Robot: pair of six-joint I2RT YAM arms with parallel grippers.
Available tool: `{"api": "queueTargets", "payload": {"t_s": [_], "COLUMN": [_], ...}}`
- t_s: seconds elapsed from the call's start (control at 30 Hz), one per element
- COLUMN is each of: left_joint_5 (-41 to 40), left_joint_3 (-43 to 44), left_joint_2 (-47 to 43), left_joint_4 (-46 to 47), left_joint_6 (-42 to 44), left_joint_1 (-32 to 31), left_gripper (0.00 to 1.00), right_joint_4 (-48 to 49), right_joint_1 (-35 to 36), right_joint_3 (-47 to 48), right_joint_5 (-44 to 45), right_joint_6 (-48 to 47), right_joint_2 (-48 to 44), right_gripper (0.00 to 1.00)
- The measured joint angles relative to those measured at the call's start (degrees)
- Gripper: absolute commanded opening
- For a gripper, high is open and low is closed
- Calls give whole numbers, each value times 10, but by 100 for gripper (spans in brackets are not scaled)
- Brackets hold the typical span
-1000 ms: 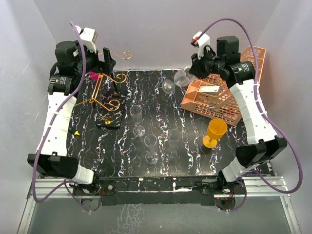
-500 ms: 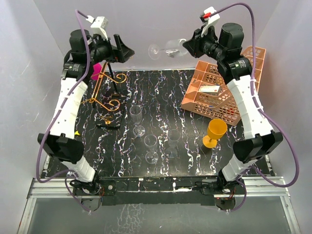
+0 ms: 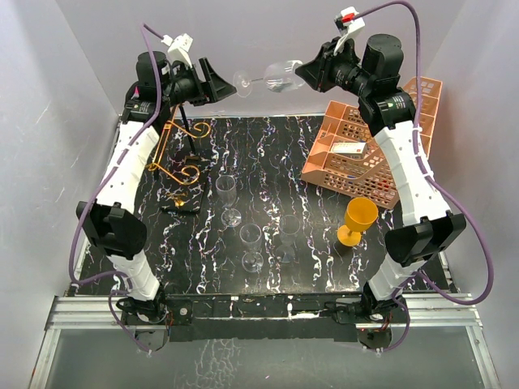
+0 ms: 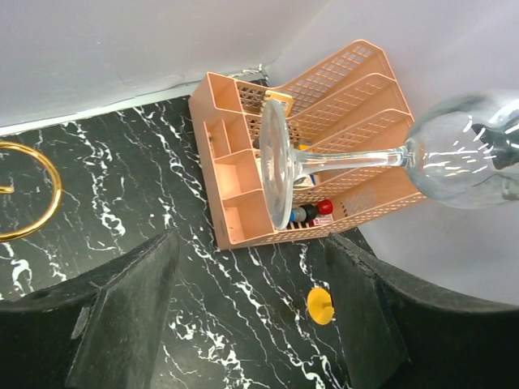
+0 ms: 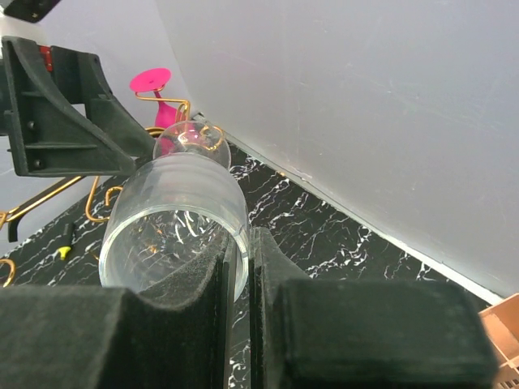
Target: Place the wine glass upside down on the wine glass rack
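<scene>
High above the worktop, the right tool pinches the rim of a sideways wine glass, whose foot faces the wide-spread, empty left tool, above the wine glass rack.

right gripper: lifting wine glass high into the air, turning it level, foot pointing leftward | left gripper: swinging in to face glass foot | left jaws: narrowing from widest
</scene>
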Motion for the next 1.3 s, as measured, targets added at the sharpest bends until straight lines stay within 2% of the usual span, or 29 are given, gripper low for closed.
{"api": "queueTargets", "payload": {"t_s": [0.17,0.47,0.67,0.77,0.87,1.0,1.3], "left_joint_5": [23,47,56,58,58,57,33], "left_joint_3": [0,0,0,0,0,0,0], "left_joint_2": [7,23,29,30,30,31,31], "left_joint_4": [18,45,53,53,53,53,39], "left_joint_6": [-15,-35,-40,-41,-38,-30,-11], "left_joint_1": [-6,-13,-15,-16,-16,-16,-16], "left_gripper": [61,30,13,9,0,0,0], "right_joint_4": [5,8,13,16,21,29,36], "right_joint_1": [0,0,0,0,0,1,2], "right_joint_3": [0,-1,-10,-16,-20,-25,-50], "right_joint_5": [-6,-28,-33,-35,-38,-39,-38], "right_joint_6": [10,12,12,12,12,13,-5], "right_joint_2": [0,0,0,0,0,0,-11], "right_gripper": [8,8,8,8,8,9,44]}}
